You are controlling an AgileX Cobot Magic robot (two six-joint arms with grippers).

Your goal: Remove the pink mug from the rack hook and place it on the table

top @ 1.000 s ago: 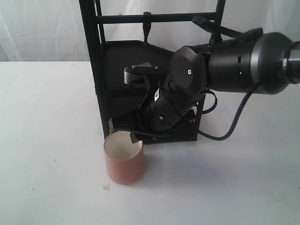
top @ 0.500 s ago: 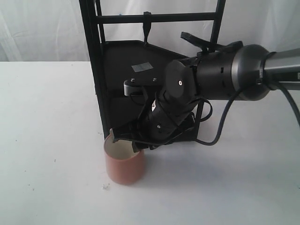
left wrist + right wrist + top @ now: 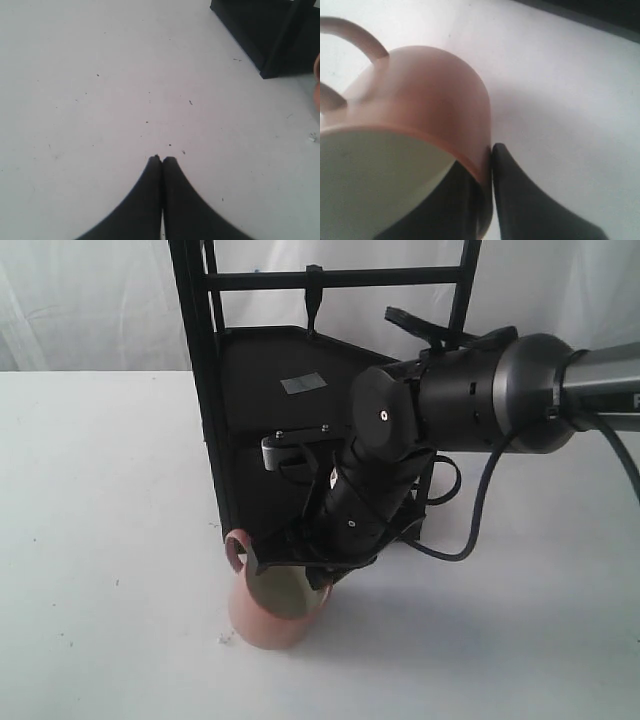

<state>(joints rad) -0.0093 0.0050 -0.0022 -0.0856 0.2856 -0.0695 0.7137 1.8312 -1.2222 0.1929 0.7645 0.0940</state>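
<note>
Pink mug (image 3: 268,618) tilts low at the table (image 3: 100,540), close in front of the rack (image 3: 195,390). The arm hides part of its mouth. The right gripper (image 3: 482,165) pinches its wall, one finger inside, one outside. The left gripper (image 3: 162,159) is closed tight, holding nothing. Farther back, the rack hook (image 3: 314,295) hangs from the top bar.

The pink mug (image 3: 265,625) is smooth ceramic with a soft satin sheen, cream-white inside. The counter (image 3: 100,540) is flat, matt white with small dark specks. The rack (image 3: 196,390) is dull black metal. The arm casing (image 3: 500,390) is smooth, faintly glossy black plastic. The right fingers (image 3: 520,210) look matt black.
</note>
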